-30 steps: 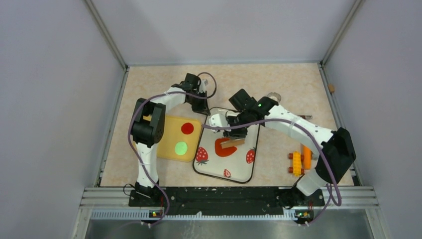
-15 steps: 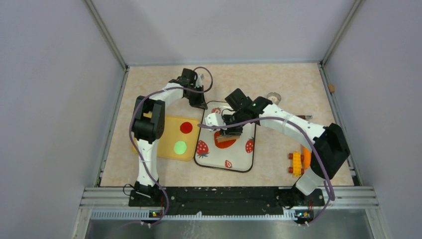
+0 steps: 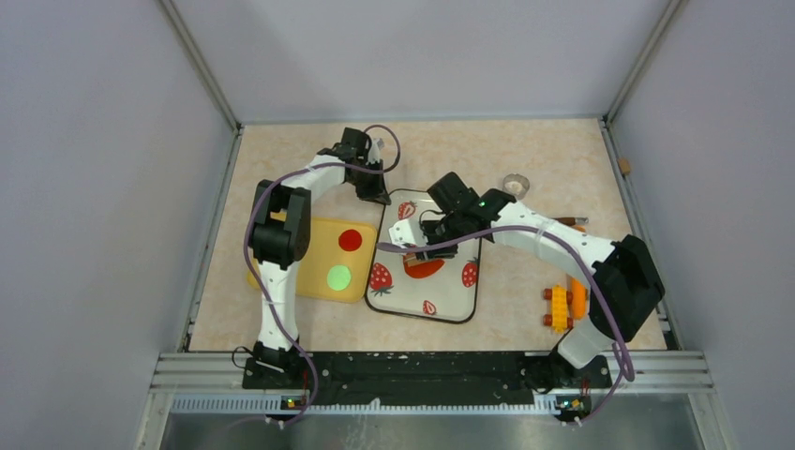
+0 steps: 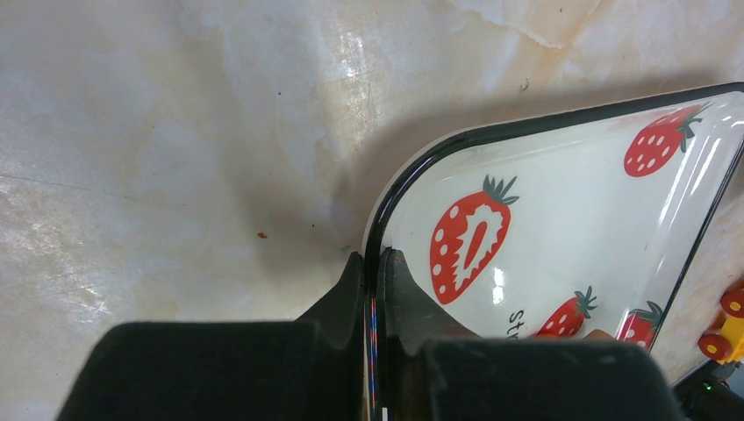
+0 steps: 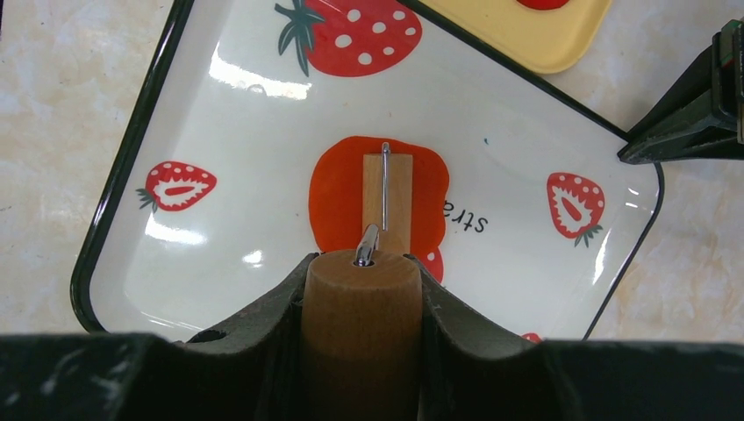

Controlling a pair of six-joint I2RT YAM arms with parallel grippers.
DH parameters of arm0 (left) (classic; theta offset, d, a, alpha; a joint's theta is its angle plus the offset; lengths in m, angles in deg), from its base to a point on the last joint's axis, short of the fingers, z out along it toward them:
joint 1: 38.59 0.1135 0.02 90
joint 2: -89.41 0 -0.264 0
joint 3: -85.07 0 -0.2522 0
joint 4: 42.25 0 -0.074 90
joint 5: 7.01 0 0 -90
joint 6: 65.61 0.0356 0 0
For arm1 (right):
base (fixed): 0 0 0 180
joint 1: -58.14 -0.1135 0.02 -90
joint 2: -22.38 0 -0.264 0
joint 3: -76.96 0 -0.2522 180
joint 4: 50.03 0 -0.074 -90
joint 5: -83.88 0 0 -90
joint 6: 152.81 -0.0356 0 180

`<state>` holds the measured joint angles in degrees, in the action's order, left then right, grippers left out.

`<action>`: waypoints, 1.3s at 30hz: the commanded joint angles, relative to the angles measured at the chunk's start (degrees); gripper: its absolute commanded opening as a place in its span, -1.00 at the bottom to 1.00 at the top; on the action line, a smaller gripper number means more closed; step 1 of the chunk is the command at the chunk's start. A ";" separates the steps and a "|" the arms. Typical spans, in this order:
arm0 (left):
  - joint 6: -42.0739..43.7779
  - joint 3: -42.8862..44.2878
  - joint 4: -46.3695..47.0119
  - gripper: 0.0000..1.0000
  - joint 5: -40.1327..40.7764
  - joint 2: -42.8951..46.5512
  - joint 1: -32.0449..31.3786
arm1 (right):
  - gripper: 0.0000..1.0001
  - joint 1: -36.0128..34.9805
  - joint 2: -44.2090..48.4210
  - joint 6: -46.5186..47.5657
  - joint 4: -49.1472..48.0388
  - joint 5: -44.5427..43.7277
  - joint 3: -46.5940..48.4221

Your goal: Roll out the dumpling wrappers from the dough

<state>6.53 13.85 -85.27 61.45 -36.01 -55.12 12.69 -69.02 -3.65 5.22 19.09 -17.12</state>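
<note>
Beige table [image 3: 525, 150]: L gripper [image 4: 373, 260] pinched shut on tray [image 4: 561, 219] rim, prob to steady it; R gripper [image 5: 361, 263] clamps roller [image 5: 399, 206] handle, pressing dough [image 5: 338, 189] flat

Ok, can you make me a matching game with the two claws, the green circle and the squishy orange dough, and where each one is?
Things
1. left claw
2. right claw
3. green circle
4. dough

Places
A. lying on the yellow board
B. squashed flat on the strawberry tray, under the roller
C. pinching the tray's rim
D. shut around the roller's wooden handle

Pairs: 1-C, 2-D, 3-A, 4-B
</note>
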 commanded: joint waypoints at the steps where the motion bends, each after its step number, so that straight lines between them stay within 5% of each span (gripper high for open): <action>1: 2.49 1.44 0.51 -1.00 6.40 -2.37 2.54 | -1.00 -0.92 -0.61 -2.97 9.43 8.96 -4.00; 30: 1.98 1.78 0.58 -1.00 5.80 -3.87 3.97 | -1.00 -2.89 3.41 -7.94 16.16 10.85 -7.78; 39: 1.50 -0.67 1.01 -1.00 3.36 -1.48 3.88 | -1.00 -2.34 5.06 -6.90 17.23 4.74 8.74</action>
<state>6.40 15.34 -85.97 57.74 -37.59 -53.22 10.57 -64.45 -10.10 22.84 25.62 -15.67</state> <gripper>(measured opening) 0.047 0.337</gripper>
